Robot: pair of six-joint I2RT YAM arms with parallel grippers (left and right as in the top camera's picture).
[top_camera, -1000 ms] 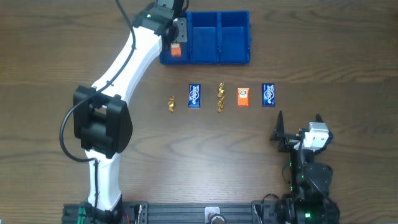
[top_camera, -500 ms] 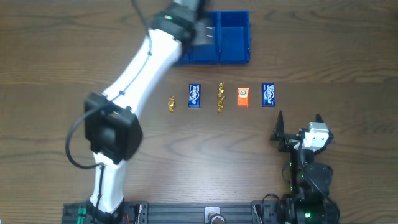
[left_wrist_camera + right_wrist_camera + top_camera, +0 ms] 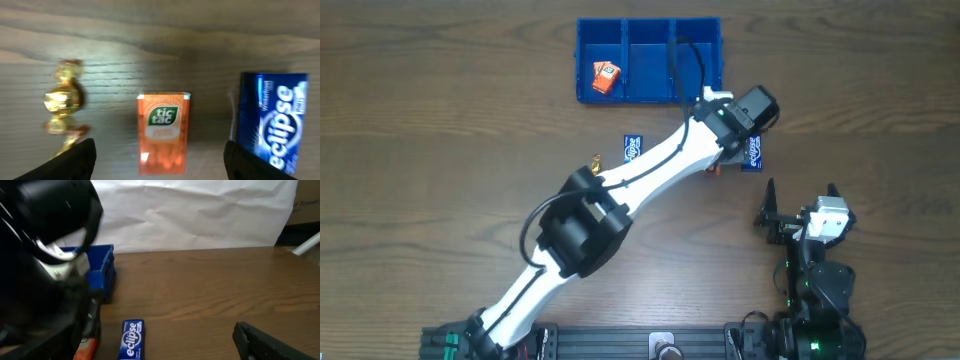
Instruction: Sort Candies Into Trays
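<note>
My left gripper [image 3: 160,167] is open and hangs just above an orange candy box [image 3: 162,131] lying on the wood. To one side of that box is a gold wrapped candy [image 3: 62,102], to the other a blue gum pack [image 3: 272,125]. From above, the left arm [image 3: 650,170] stretches across the candy row, and its gripper [image 3: 740,125] covers the row near its right end. Two other orange boxes lie in the left compartment of the blue tray [image 3: 650,95]. My right gripper [image 3: 798,205] is open over bare table at the lower right.
A second blue gum pack [image 3: 633,150] and a gold candy [image 3: 596,160] lie left of the arm. The tray's middle and right compartments hold nothing. The right wrist view has the blue pack [image 3: 131,339] and the tray's corner [image 3: 102,275] beside the dark left arm.
The left arm let go of an orange box in the tray's left compartment, then swung right and down to the candy row over another orange box. The right arm stayed still.
</note>
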